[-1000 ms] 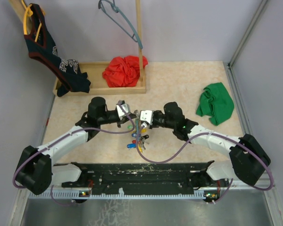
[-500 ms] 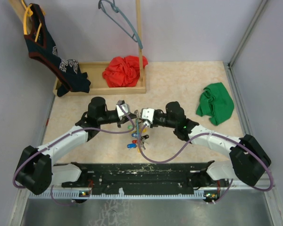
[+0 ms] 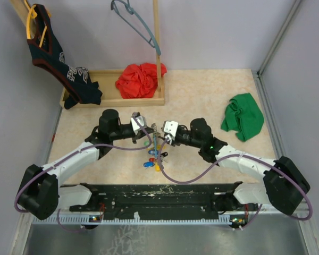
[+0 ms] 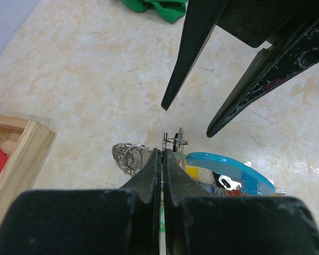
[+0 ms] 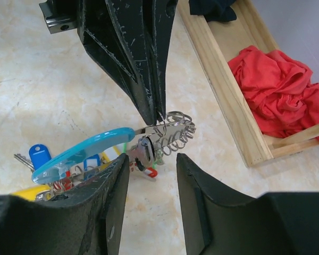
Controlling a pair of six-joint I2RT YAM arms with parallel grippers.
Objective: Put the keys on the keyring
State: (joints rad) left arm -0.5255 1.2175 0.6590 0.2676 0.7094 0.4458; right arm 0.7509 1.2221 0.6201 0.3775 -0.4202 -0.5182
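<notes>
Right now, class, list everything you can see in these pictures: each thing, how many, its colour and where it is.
keyring: one, grey with light-blue section, table centre
keys: several, silver with coloured tags, bunched at the keyring
wooden tray: one, pale wood, far left
red cloth: one, red, in the tray
green cloth: one, green, right side
hangers: two, one grey-blue, hung at back, one yellow, in the garment
garment: one, dark, hung back left
left tool: black, shut on the keyring
right tool: black, open beside it
</notes>
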